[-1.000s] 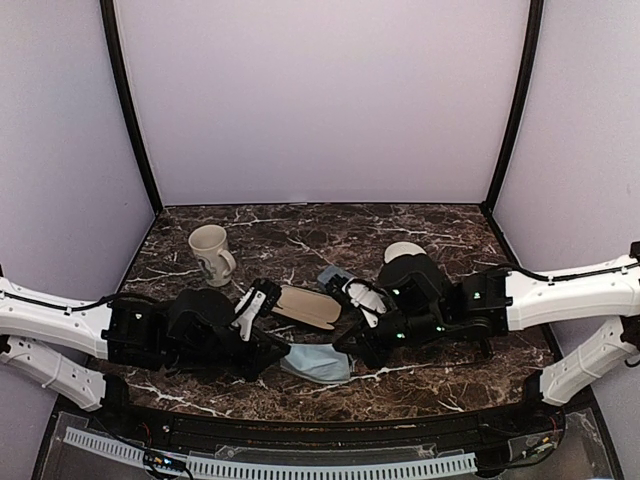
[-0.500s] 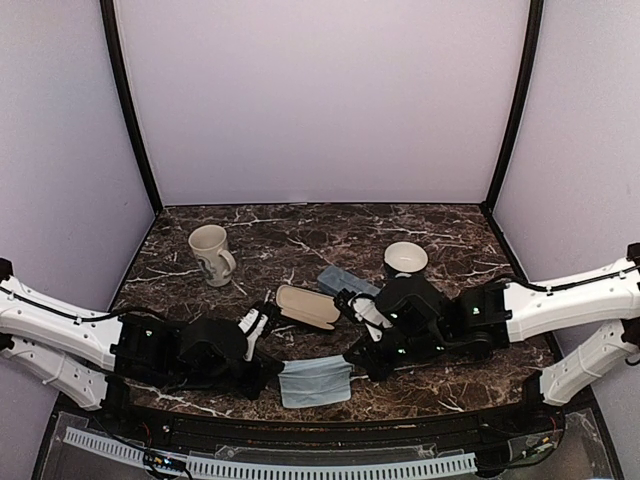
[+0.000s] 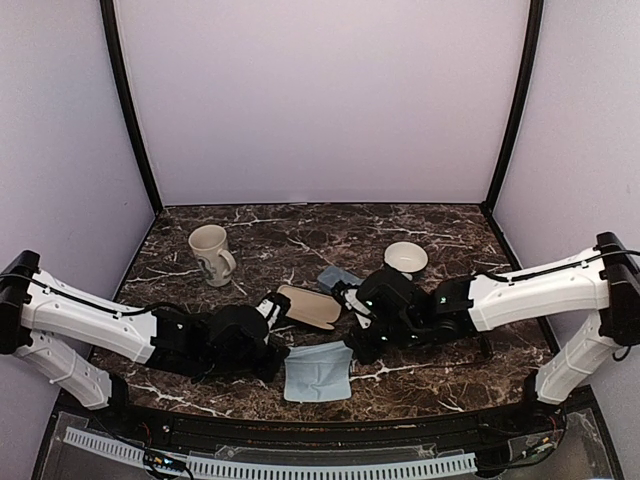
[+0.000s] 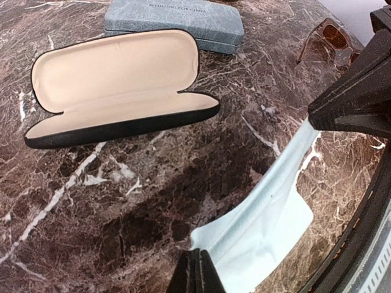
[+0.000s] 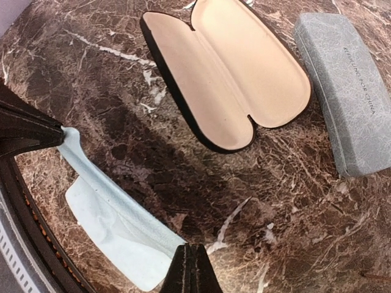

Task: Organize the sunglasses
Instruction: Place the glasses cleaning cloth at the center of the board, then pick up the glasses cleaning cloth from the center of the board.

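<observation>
Left fingers are clenching one corner of the light blue cloth. Right fingers are clenching the opposite end, so the cloth is stretching between both arms low over the near part of the table. Only one pair of sunglasses is showing, lying loose on the table just past the blue-grey case and close to the right arm. I'm not seeing a second pair anywhere. The black case is lying open with its beige lining bare and nothing inside, and the blue-grey case is sitting closed. Judging by this, the task is barely starting: no glasses are going into a case yet, and the cloth is occupying both arms first.
</observation>
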